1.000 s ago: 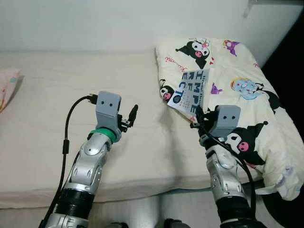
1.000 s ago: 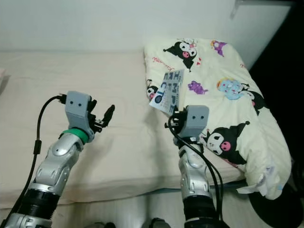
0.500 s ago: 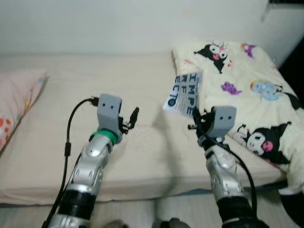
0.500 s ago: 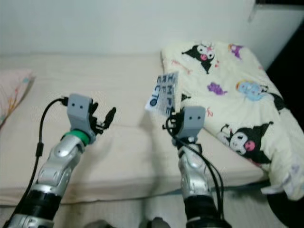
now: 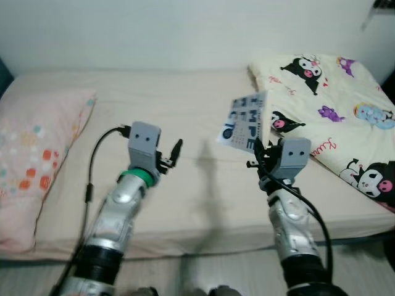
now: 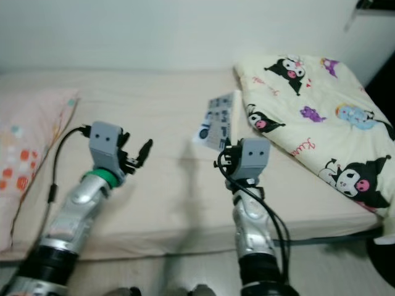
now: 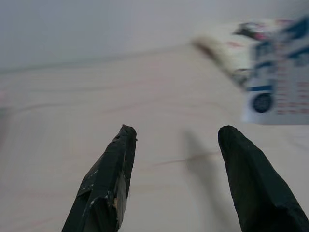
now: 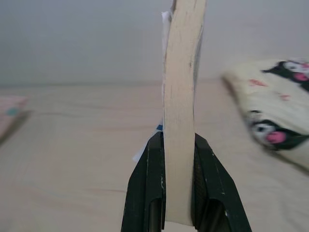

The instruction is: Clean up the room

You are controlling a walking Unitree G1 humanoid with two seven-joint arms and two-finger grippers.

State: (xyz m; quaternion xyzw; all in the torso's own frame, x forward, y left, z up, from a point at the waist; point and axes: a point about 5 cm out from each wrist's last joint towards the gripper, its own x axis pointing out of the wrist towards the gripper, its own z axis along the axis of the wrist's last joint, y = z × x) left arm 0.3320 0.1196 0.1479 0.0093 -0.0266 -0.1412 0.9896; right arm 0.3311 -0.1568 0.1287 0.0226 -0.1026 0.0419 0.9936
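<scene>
Two silver jointed arms, grey boxy wrist housings, black cables, green ring on the left wrist.

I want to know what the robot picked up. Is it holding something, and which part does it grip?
Yes. The right end effector holds a book upright, pinching its bottom edge between both fingers. The left end effector is open and holds nothing.

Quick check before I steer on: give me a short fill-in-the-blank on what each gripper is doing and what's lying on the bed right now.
1. The right gripper has its jaws shut on a ____.
2. The left gripper hovers over the bed with its jaws ____.
3. At the robot's left end of the bed lies a pink ____.
4. The folded blanket with cartoon prints lies to the robot's ____.

Missing words: book; open; pillow; right
</scene>
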